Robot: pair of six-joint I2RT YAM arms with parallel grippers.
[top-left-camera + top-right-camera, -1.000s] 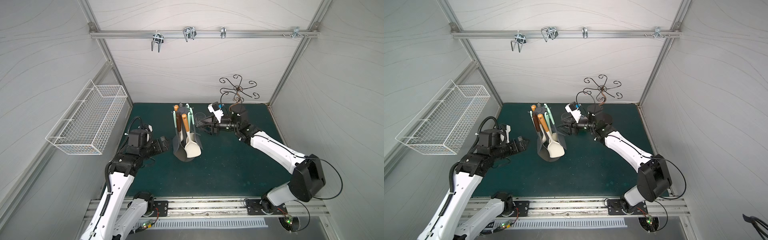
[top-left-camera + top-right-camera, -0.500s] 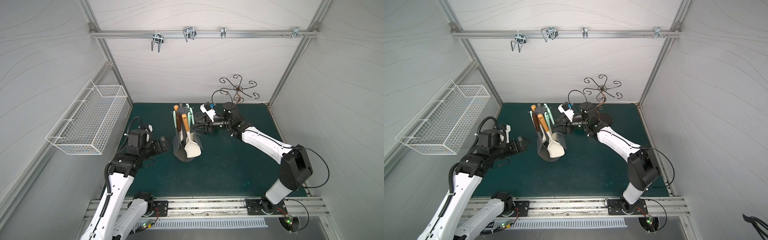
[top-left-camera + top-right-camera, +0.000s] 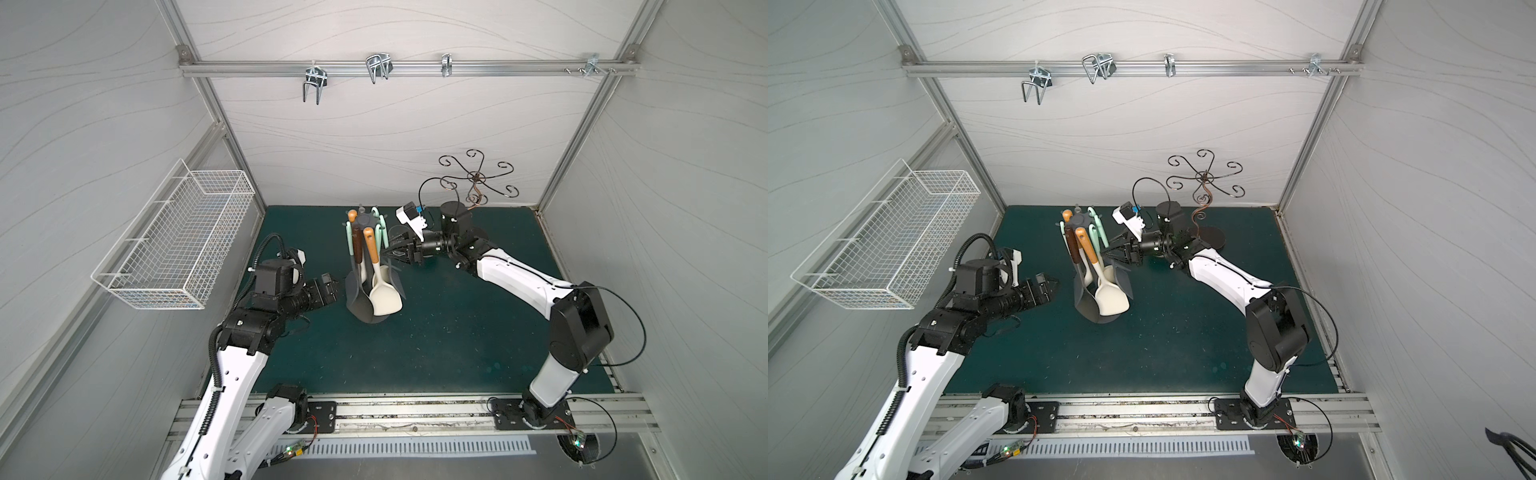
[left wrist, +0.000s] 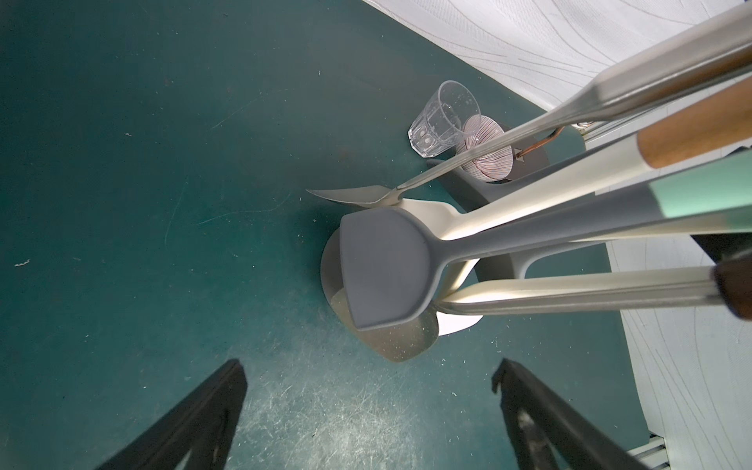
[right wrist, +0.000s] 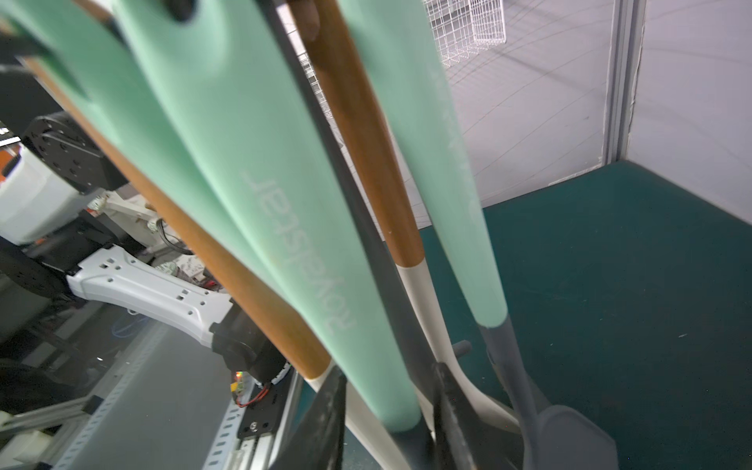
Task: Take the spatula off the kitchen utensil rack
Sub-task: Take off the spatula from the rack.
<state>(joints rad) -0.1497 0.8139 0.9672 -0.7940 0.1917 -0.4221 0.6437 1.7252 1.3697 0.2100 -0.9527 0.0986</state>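
Note:
The dark-grey kitchen utensil rack [image 3: 365, 219] [image 3: 1079, 220] stands mid-mat with several utensils hanging from its crown. My right gripper [image 3: 390, 251] [image 3: 1111, 252] reaches in from the right. In the right wrist view its jaws [image 5: 390, 407] close on the lower end of a mint-green handle [image 5: 264, 211], the spatula's. That spatula's head is hidden there. A cream turner [image 3: 384, 297] and a grey-headed utensil [image 4: 382, 264] hang beside it. My left gripper [image 3: 332, 284] [image 4: 366, 407] stands open left of the rack's foot, with nothing in it.
A curly bronze wire stand [image 3: 478, 178] rises at the back right. By its base are a clear glass [image 4: 443, 118] and a striped cup [image 4: 486, 150]. A white wire basket [image 3: 174, 241] hangs on the left wall. Metal hooks [image 3: 316, 81] hang from the rail.
The right arm has reached left to the rack, and its jaws have narrowed around the mint handle. The left arm has stayed still and open.

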